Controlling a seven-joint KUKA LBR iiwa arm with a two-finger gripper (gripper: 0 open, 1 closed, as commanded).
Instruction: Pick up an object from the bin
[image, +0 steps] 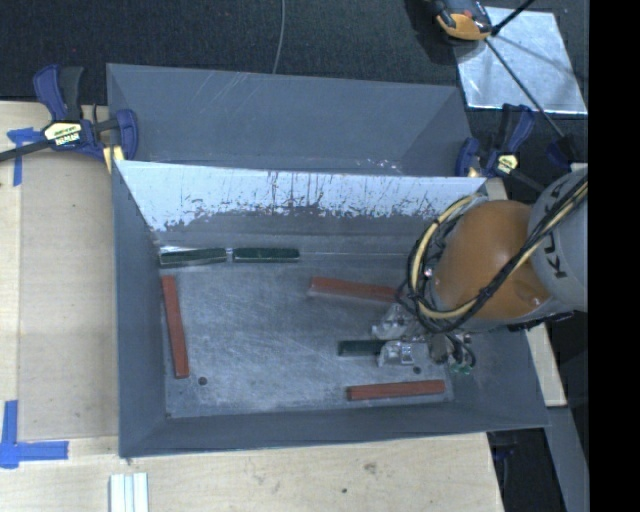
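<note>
Camera view | tool (401, 346) beside dark green bar (357, 348) | grip: cannot tell | arm (566, 225) lettering cropped

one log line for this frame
gripper: front-right of bin | nearest: dark green stick at its tip, red-brown stick toward front wall | hold: not confirmed

The gripper (402, 342) hangs low in the bin (300, 130), under the arm's orange cover (490, 265). A short green stick (356, 348) lies just left of the gripper. One red stick (352, 290) lies just behind the gripper, and a front red stick (395, 390) lies near it. Well left of the gripper lie a left red stick (175, 325) and, end to end, a far green stick (193, 257) and a nearer green stick (265, 254).
</note>
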